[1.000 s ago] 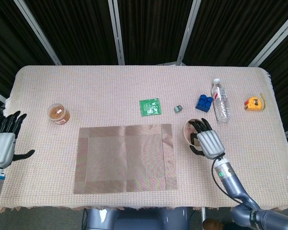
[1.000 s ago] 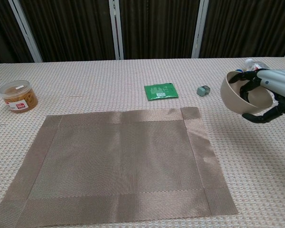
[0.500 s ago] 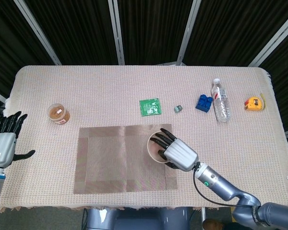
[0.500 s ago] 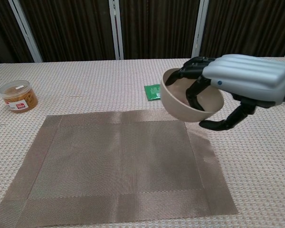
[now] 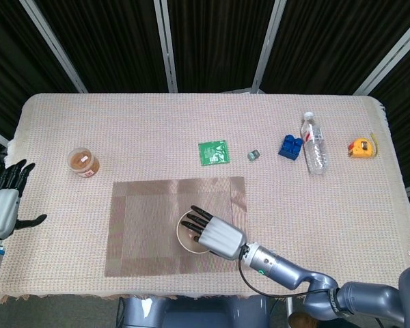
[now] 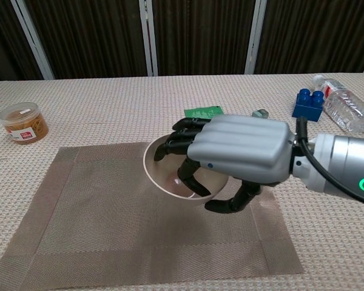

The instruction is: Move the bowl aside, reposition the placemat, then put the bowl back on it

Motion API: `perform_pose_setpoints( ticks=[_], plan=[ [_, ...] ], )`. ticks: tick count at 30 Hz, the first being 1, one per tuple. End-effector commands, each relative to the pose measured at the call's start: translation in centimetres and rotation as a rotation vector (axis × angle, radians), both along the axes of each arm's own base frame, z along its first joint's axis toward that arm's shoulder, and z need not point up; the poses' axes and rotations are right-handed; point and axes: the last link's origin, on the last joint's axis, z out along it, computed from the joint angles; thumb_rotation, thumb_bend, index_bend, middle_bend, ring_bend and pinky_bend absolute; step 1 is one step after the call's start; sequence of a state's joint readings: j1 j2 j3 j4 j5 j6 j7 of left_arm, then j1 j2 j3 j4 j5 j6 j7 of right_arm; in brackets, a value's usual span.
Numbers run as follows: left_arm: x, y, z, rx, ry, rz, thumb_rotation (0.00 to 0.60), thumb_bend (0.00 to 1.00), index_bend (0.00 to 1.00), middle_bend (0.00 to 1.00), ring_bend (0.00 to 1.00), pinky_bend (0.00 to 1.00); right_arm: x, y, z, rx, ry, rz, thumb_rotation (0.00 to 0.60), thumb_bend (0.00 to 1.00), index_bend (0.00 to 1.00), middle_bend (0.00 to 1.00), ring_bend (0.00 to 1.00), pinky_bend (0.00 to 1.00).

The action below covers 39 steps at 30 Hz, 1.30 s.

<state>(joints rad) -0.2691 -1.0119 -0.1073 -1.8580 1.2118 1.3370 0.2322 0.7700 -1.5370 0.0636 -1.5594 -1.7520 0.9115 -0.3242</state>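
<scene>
My right hand (image 5: 215, 234) (image 6: 233, 154) grips a beige bowl (image 5: 188, 232) (image 6: 167, 174) by its rim, fingers inside and thumb under the outer wall. The bowl is over the middle-right of the brown woven placemat (image 5: 140, 225) (image 6: 85, 230), tilted toward the left; I cannot tell whether it touches the mat. My left hand (image 5: 5, 201) hangs off the table's left edge with its fingers spread and nothing in it; only the head view shows it.
A jar of brown rubber bands stands left of the mat. Behind the mat lie a green packet (image 5: 213, 152) (image 6: 201, 111), a small grey object (image 5: 253, 155), blue bricks (image 5: 290, 146) (image 6: 309, 103), a water bottle (image 5: 314, 143) (image 6: 346, 109) and a yellow tape measure (image 5: 361, 147).
My right hand has carried the bowl leftward from the table right of the mat to over the mat's middle. The left hand has barely moved.
</scene>
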Motion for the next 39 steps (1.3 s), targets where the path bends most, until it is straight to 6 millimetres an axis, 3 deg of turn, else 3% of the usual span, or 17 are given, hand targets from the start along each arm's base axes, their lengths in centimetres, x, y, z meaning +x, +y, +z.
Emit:
perform_pose_setpoints(
  ticks=[1, 9, 17, 18, 20, 22, 26, 29, 35, 39],
  plan=[
    [0.0, 0.0, 0.0, -0.003, -0.001, -0.001, 0.6, 0.05, 0.0, 0.0, 0.0, 0.0, -0.1, 0.3, -0.7, 0.011, 0.005, -0.002, 0.6, 0.3, 0.67, 0.01, 0.0, 0.0],
    [0.3, -0.2, -0.1, -0.01, -0.006, -0.006, 0.6, 0.05, 0.0, 0.0, 0.0, 0.0, 0.4, 0.8, -3.3, 0.015, 0.029, 0.004, 0.6, 0.3, 0.67, 0.02, 0.0, 0.0],
    [0.3, -0.3, -0.1, -0.011, -0.009, -0.003, 0.6, 0.05, 0.0, 0.0, 0.0, 0.0, 1.0, 0.6, -4.4, 0.005, 0.038, -0.009, 0.6, 0.28, 0.64, 0.02, 0.0, 0.0],
    [0.3, -0.3, 0.0, -0.01, -0.009, -0.003, 0.6, 0.05, 0.0, 0.0, 0.0, 0.0, 1.1, 0.6, -4.4, 0.002, 0.037, -0.008, 0.6, 0.23, 0.57, 0.01, 0.0, 0.0],
    [0.3, -0.3, 0.0, -0.009, -0.011, -0.003, 0.6, 0.05, 0.0, 0.0, 0.0, 0.0, 1.3, 0.6, -4.5, -0.004, 0.038, -0.007, 0.6, 0.06, 0.24, 0.0, 0.0, 0.0],
    [0.3, -0.4, 0.1, -0.009, -0.012, -0.003, 0.6, 0.05, 0.0, 0.0, 0.0, 0.0, 1.3, 0.5, -4.5, -0.017, 0.052, 0.002, 0.6, 0.0, 0.03, 0.0, 0.0, 0.0],
    [0.2, -0.4, 0.1, -0.009, -0.012, -0.001, 0.6, 0.05, 0.0, 0.0, 0.0, 0.0, 1.5, 0.7, -4.1, -0.024, 0.052, -0.006, 0.6, 0.0, 0.0, 0.0, 0.0, 0.0],
    [0.2, -0.5, 0.1, -0.008, -0.014, -0.001, 0.6, 0.05, 0.0, 0.0, 0.0, 0.0, 1.4, 0.7, -3.4, -0.038, 0.04, -0.008, 0.6, 0.0, 0.0, 0.0, 0.0, 0.0],
    [0.1, -0.7, 0.5, 0.009, -0.001, -0.004, 0.6, 0.06, 0.0, 0.0, 0.0, 0.0, 0.2, 0.9, 0.2, -0.107, -0.005, -0.025, 0.6, 0.0, 0.0, 0.0, 0.0, 0.0],
    [0.4, -1.3, 0.9, 0.076, 0.077, -0.055, 0.6, 0.06, 0.0, 0.0, 0.0, 0.0, -2.6, 1.1, 4.4, -0.18, -0.041, -0.091, 0.6, 0.0, 0.0, 0.0, 0.0, 0.0]
  ],
)
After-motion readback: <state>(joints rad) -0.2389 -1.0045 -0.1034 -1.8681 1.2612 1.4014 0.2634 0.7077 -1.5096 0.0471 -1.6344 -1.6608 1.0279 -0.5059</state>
